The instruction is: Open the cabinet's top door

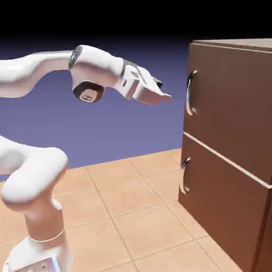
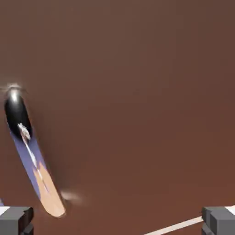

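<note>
Near the surface's (image 1: 133, 212) right edge, the cabinet (image 1: 234, 149) is being faced by the fingers (image 1: 162, 94). They are being held wide apart, empty, level with the top door (image 1: 234, 106), short of its handle (image 1: 190, 93).

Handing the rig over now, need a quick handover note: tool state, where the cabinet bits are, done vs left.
Tool: open, empty, held level in the air and pointing at the cabinet, short of the top door's handle with a clear gap showing in the exterior view.
Top door: shut, flush with the cabinet front. In the hand view the handle sits left of centre, not between the fingertips.
Lower panel: shut, untouched.
Done: approach toward the handle only.
Left: line up on the handle, close on it, pull the top door open.
</note>
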